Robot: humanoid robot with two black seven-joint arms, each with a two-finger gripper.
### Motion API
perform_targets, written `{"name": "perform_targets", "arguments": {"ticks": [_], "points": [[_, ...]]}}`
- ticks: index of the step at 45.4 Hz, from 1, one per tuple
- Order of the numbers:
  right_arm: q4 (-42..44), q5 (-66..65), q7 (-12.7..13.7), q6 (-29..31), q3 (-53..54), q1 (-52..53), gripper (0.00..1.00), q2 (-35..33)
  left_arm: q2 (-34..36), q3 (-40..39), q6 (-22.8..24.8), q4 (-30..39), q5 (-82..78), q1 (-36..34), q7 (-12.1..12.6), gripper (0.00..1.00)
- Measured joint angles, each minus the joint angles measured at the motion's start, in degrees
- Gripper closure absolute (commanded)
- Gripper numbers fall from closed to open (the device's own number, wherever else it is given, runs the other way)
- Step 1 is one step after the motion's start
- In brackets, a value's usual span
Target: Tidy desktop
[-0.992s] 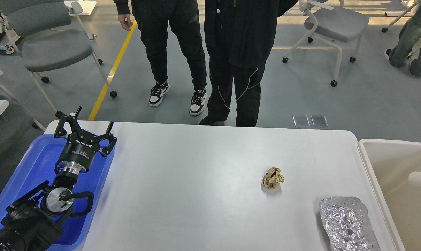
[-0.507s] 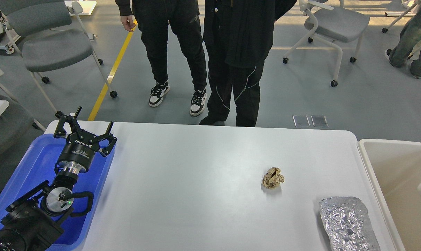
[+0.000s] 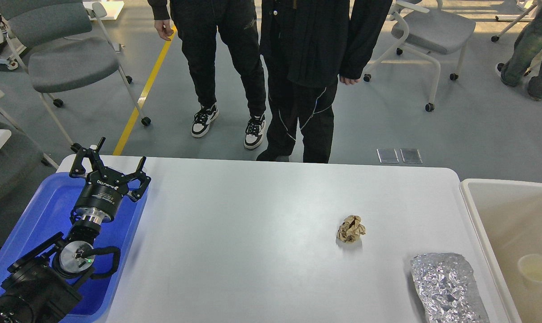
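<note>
While my left gripper (image 3: 109,163) hangs wide and empty, the white rectangular desktop (image 3: 253,233) isn't tidy. Crumpled brown paper ball (image 3: 351,229) and silver foil wrapper (image 3: 448,287) remain; right gripper unseen.

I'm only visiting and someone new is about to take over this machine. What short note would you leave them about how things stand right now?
Left pincer: open, holding nothing, poised over the far end of the blue tray.
Right pincer: not in view.
On the desktop: a crumpled brown paper ball right of centre, and a crinkled foil sheet at the near right corner.
Cream bin at the right edge: a white cup lies inside.
Done: the cup sits in the bin.
Left: the paper ball and the foil remain to be cleared, probably into that bin.
</note>
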State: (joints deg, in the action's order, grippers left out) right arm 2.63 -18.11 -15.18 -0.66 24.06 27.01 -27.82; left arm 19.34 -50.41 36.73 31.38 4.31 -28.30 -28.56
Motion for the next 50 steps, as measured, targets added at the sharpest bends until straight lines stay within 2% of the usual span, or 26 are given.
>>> {"name": "perform_targets", "arguments": {"ticks": [25,31,41,50], "points": [[-1.97,11.5,-0.18,-0.22,1.83,1.41,0.0,-0.97,0.0,0.03,0.0,0.0,-0.07,0.0,0.0,0.0],[-7.99,13.42,-0.27,1.16,8.72,1.01,0.0,-3.28,0.0,0.04,0.01,0.01,-0.1,-0.01,0.0,0.0],[-23.43,13.9,-0.27,4.53,23.09,-3.88,0.0,-7.3,0.0,0.04,0.07,0.0,-0.09,-0.01,0.0,0.0],[-35.39,13.06,-0.4,7.74,36.85,-8.97,0.0,-7.49,0.0,0.02,0.07,0.0,-0.09,-0.01,0.0,0.0]]}}
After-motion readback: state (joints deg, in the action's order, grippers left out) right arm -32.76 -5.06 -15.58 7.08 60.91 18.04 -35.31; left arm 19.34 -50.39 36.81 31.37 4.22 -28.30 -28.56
